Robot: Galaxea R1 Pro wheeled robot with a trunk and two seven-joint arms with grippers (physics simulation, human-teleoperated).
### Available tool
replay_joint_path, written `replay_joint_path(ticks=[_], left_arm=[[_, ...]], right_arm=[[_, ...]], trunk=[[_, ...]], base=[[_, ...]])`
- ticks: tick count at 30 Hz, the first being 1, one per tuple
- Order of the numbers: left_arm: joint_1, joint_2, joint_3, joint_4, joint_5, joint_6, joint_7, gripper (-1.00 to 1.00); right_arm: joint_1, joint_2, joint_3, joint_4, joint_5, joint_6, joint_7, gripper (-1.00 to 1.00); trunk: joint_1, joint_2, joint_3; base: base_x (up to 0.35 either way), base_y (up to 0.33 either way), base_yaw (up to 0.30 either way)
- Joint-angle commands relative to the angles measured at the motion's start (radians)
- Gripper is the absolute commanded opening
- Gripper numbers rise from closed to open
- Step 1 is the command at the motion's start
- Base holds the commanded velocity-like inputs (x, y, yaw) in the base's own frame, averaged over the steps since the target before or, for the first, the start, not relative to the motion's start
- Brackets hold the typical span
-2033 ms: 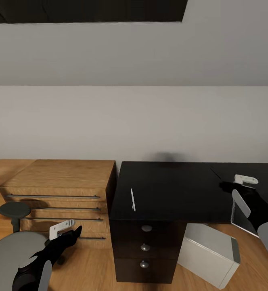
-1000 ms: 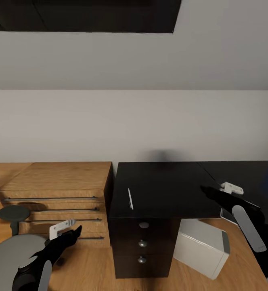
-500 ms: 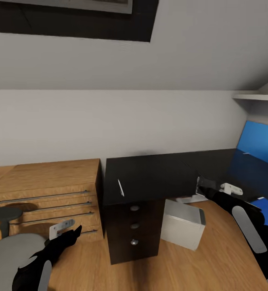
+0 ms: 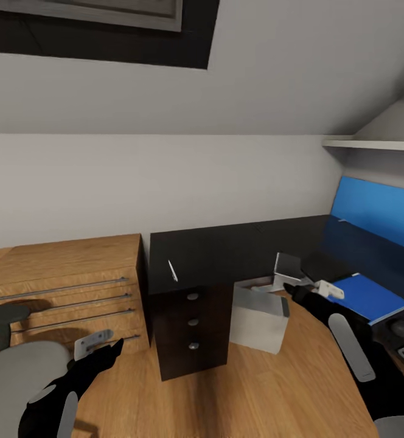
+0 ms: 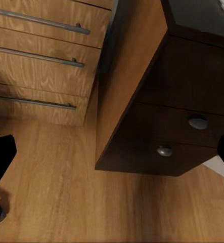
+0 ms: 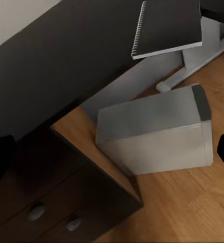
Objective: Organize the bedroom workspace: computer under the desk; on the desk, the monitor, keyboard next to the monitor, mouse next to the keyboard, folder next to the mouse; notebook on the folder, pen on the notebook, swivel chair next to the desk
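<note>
Computer (image 4: 260, 319): pale grey box under glossy black desk (image 4: 226, 249); both arms' fingers spread, empty.

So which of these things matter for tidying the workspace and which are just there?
Job: glossy black L-shaped desk; thin pale pen; light-grey computer tower; dark spiral notebook; blue folder.
Just there: light wooden dresser; white wall shelf.

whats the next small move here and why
Probably reach the right gripper toward the spiral notebook on the desk. The blue folder already lies on the desk, the pen lies apart, and both grippers look empty.
</note>
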Motion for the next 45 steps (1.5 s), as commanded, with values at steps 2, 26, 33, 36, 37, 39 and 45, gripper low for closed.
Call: replay_joint_path(ticks=[2, 26, 33, 36, 37, 39, 45], left_arm=[[-0.001, -0.001, 0.003, -0.002, 0.006, 0.007, -0.005, 1.0], [-0.001, 0.0, 0.005, -0.004, 0.007, -0.005, -0.002, 1.0], [-0.001, 0.001, 0.007, -0.004, 0.007, -0.005, -0.002, 1.0], [-0.001, 0.0, 0.008, -0.005, 0.007, -0.005, -0.002, 1.0], [-0.001, 0.0, 0.008, -0.004, 0.007, -0.005, -0.002, 1.0], [-0.001, -0.001, 0.008, -0.004, 0.007, -0.004, -0.002, 1.0], [-0.001, -0.003, 0.007, -0.004, 0.007, 0.0, -0.003, 1.0]], right_arm=[[-0.001, 0.009, 0.001, 0.005, -0.01, -0.016, -0.009, 1.0], [-0.16, 0.294, -0.049, 0.59, -0.35, -0.871, -0.003, 1.0], [-0.174, 0.289, -0.067, 0.605, -0.474, -0.877, 0.088, 1.0], [-0.173, 0.289, -0.068, 0.606, -0.477, -0.878, 0.121, 1.0], [-0.173, 0.289, -0.068, 0.606, -0.477, -0.877, 0.127, 1.0], [-0.173, 0.288, -0.068, 0.605, -0.477, -0.878, 0.139, 1.0], [-0.173, 0.273, -0.066, 0.609, -0.417, -0.874, 0.148, 1.0]], trunk=[[0.0, -0.001, -0.001], [0.084, -0.155, -0.07], [0.111, -0.204, -0.092], [0.123, -0.225, -0.101], [0.126, -0.232, -0.105], [0.134, -0.246, -0.111], [0.157, -0.288, -0.13]], base=[[-0.037, 0.001, -0.007], [-0.002, 0.0, 0.0], [0.0, 0.0, 0.0], [0.0, 0.0, 0.0], [0.0, 0.0, 0.0], [0.0, 0.0, 0.0], [0.0, 0.0, 0.0]])
